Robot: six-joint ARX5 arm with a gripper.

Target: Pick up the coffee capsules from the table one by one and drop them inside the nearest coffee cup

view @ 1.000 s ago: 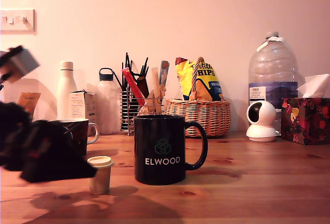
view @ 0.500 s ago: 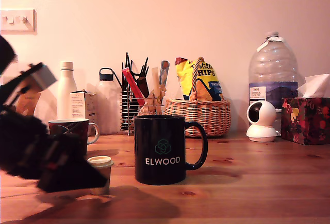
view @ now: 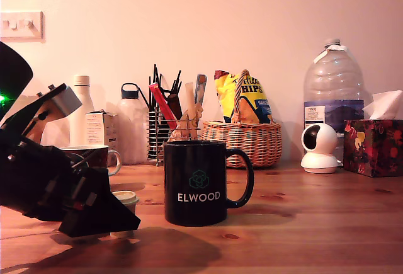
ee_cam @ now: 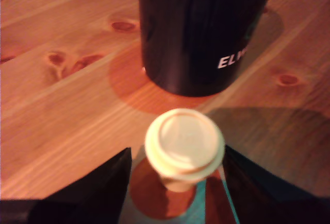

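Cream capsule (ee_cam: 184,149) upright between wide-open, untouching gripper (ee_cam: 175,183) jaws, beside black mug (ee_cam: 201,28), contents unseen

Home kitchen table (view: 327,211) — crisps basket (view: 242,142), utensil rack (view: 165,132)

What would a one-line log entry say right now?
phase: approach | end effector: open, fingers either side of beige capsule | capsule: upright on table, not gripped | nearest cup: black mug

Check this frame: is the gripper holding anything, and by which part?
Nothing held. The open gripper straddles the cream capsule upright on the table, fingers clear of it.
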